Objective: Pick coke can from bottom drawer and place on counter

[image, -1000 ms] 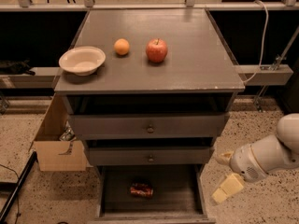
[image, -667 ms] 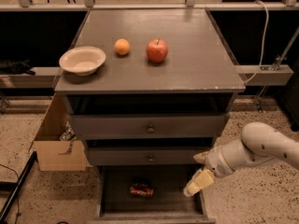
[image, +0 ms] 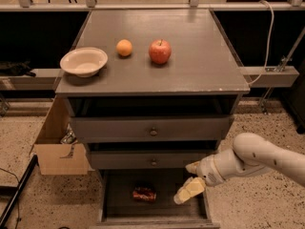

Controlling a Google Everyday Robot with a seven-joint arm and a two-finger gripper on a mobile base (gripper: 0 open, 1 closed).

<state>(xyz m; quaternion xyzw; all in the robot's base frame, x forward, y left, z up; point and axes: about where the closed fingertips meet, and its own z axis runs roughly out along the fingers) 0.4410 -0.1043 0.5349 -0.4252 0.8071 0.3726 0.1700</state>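
Step in hand, as judged: the reach. The tool [image: 190, 179] hung over the right side of the bottom drawer [image: 157, 219], jaws spread and empty. The coke can [image: 144, 193] lay mid-drawer. The next move likely required lowering leftward around it.

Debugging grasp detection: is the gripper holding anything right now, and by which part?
Nothing is held. The gripper is at the right side of the open drawer, fingers open and empty. The can lies apart from it on the drawer floor.

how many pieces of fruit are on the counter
2: an orange left of a red apple, both on the counter. The hand, open, hangs over the right side of the bottom drawer.
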